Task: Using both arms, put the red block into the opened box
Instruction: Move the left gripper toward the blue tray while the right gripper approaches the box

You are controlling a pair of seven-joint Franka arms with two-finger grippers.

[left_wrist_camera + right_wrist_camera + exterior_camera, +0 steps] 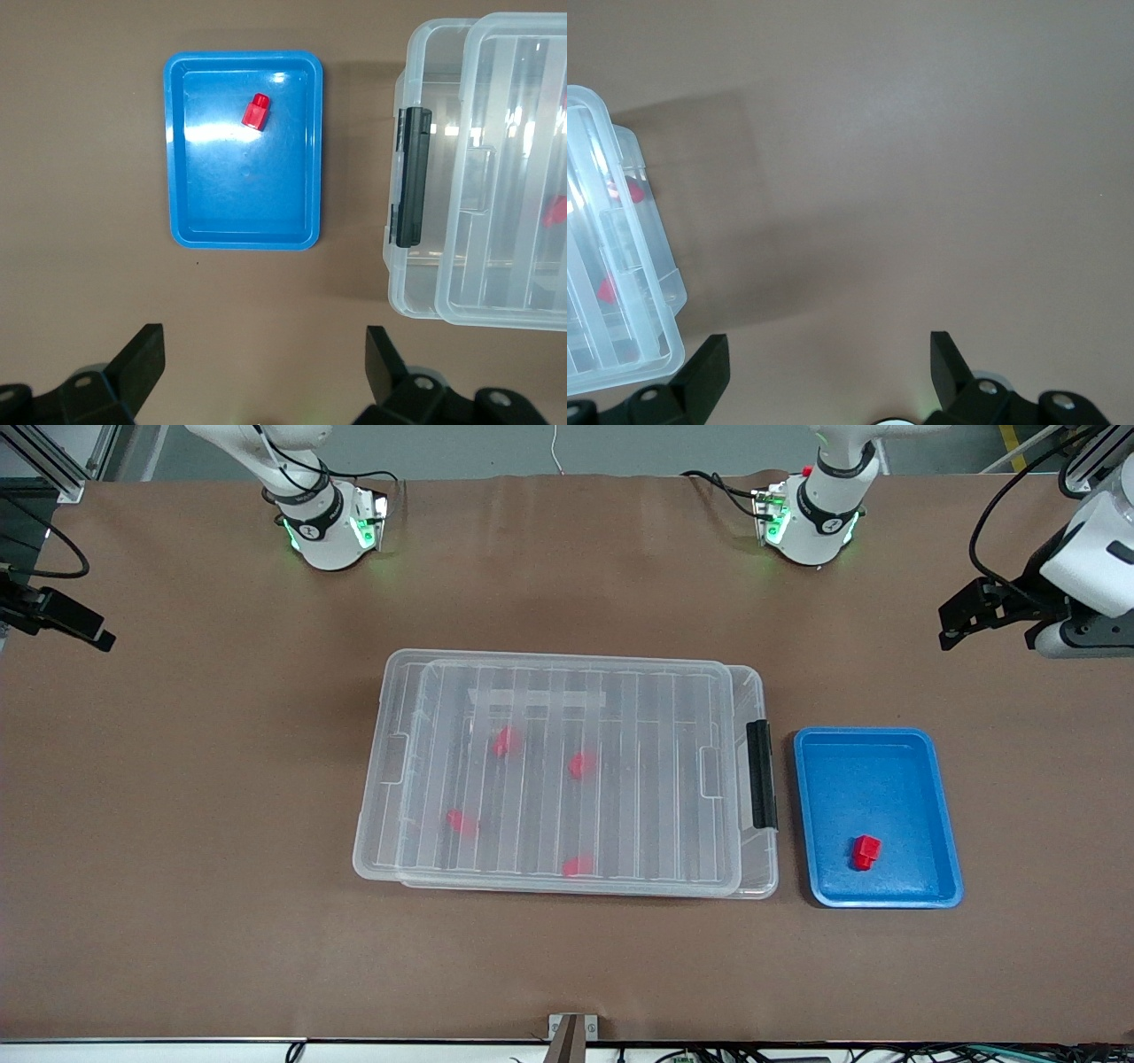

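mostly bare brown table [221, 850], lidded box [567, 771] mid-table, left tool [261, 363] and right tool [824, 367] released

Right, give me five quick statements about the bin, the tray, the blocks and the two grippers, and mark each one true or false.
1. A small red plastic block lies in the shallow blue plastic tray. True.
2. The large clear plastic bin has its ribbed see-through lid lying on top, slightly offset. True.
3. The bin is empty. False: four red blocks show through the lid.
4. The left gripper holds a block. False: it is open and holds nothing, over bare table near the tray.
5. The right gripper is open. True.
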